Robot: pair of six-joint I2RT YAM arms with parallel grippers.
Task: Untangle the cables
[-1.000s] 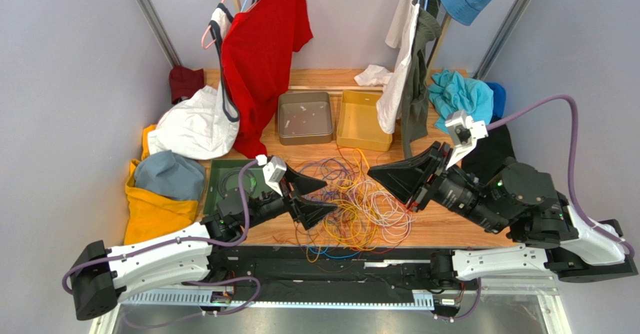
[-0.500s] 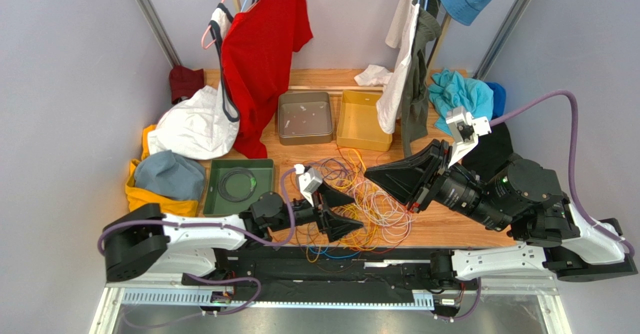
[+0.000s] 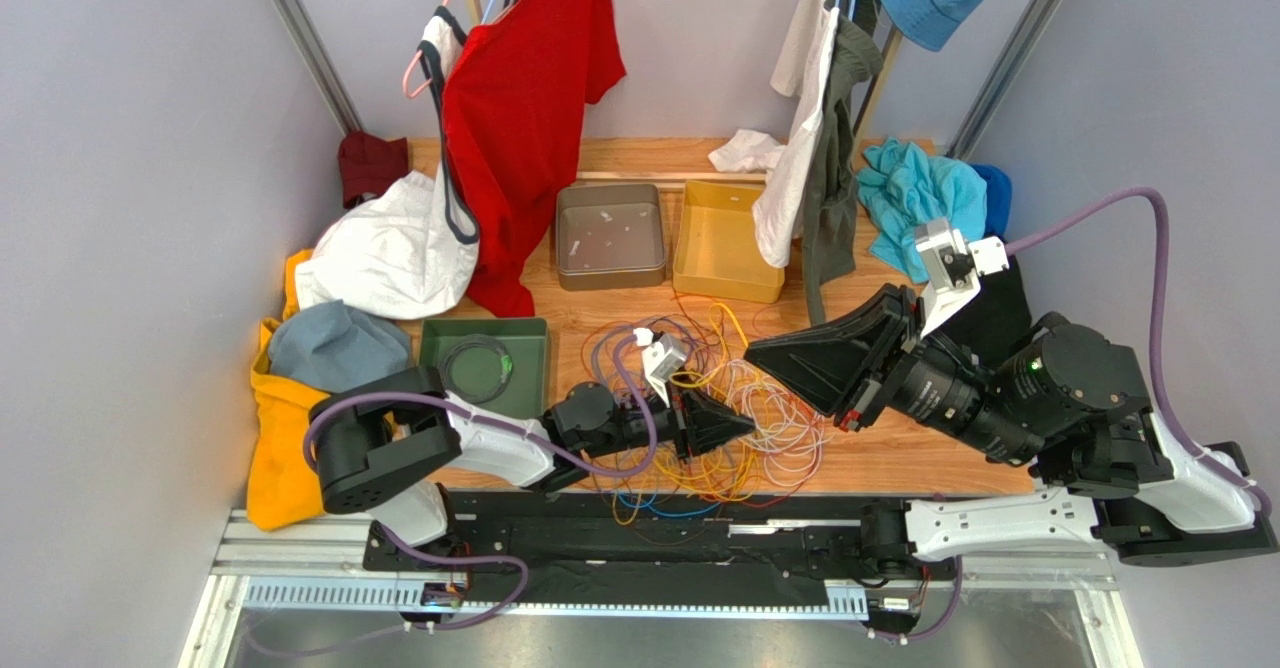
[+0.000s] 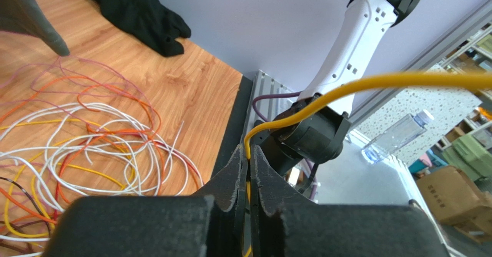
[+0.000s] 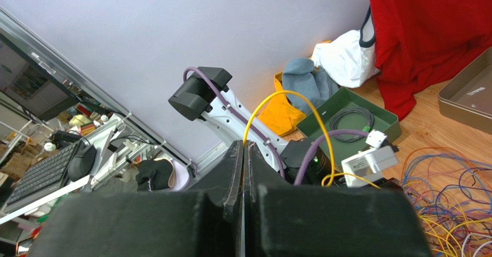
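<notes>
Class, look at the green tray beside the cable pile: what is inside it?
Inside the green tray lies a coil of dark cable. The left arm covers the tray's near edge, so anything there cannot be seen.

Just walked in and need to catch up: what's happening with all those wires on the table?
Two robot arms are untangling cables. The left end effector is shut on a yellow cable, and the right end effector pinches a yellow cable too, seemingly the same one, arching between them. The rest of the tangle lies on the wooden table, not yet sorted.
</notes>
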